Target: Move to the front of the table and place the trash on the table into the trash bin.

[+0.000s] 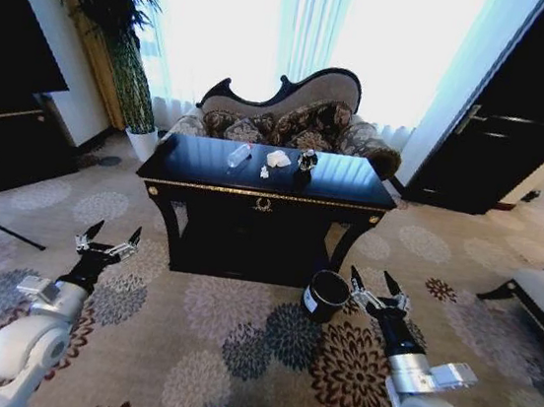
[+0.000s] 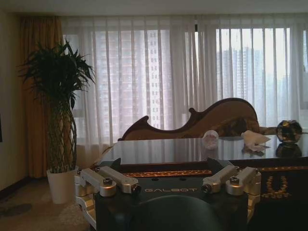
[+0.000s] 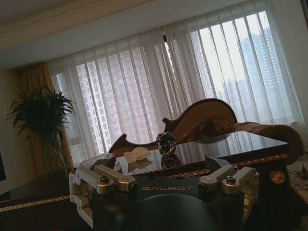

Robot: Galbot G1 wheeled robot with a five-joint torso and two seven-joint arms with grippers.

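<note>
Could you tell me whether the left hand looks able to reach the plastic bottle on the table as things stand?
Probably not yet: the open left hand hangs over carpet short of the table, with the bottle lying farther back.

The glossy black table (image 1: pixel 206 174) carries a clear bottle (image 1: pixel 239 155), a white tissue (image 1: pixel 278 159), a tiny scrap (image 1: pixel 265 172) and a dark round object (image 1: pixel 306 160), all toward its far edge. The bottle is leftmost and the round object rightmost. The trash bin (image 1: pixel 325 295) stands on the patterned carpet (image 1: pixel 234 348) near the table's right front leg.

Small dark round thing (image 1: pixel 306 160) on worktop (image 1: pixel 207 164), upper centre of head view: too small to identify. White scrap (image 1: pixel 264 172) likewise. Bin (image 1: pixel 324 295): far rim clear of worktop edge. Left wrist view: bottle (image 2: pixel 210 139) blurred, seen end-on.
</note>
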